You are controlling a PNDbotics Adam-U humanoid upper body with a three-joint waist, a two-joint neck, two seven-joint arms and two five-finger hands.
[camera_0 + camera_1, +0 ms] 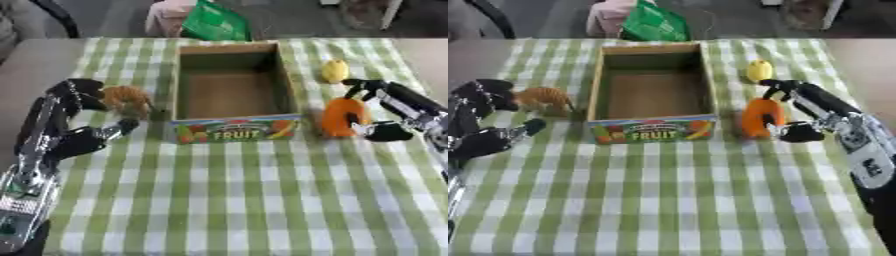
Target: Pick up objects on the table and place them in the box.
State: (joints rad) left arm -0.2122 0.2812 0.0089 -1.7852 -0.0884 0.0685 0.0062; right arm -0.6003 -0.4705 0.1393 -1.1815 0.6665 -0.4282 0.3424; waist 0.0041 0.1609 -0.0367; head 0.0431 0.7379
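1. green-and-white checked cloth covers the table (245, 200), and a green bag (214, 22) sits beyond its far edge; the bag seems to be no part of the job.
2. one box (232, 127), printed "fruit" on its near wall, stands open-topped in the middle of the far half of the table. nothing shows inside it, so by my judgement no object has gone in yet.
3. its central spot probably lets either arm reach it, with objects laid on both sides.
4. one orange object (339, 117) stands just right of the box's near right corner. the right hand (385, 112) has fingers curled over its top and the thumb low on its near side, but it is not clamped on the object yet, most likely to lift it over the wall.
5. whether that object has left the cloth, i cannot tell.
6. one small yellow object (334, 71), lemon-like, lies further back on the right, near the box and apart from the hand, untouched.
7. one brown, fuzzy-looking object (128, 100) sits just left of the box. the left hand (74, 112) brackets it, fingers spread apart, dark fingertips beside its left edge and the thumb nearer the camera; it looks poised to grasp but holds nothing.
8. count: one box, three loose objects, two hands, one bag.
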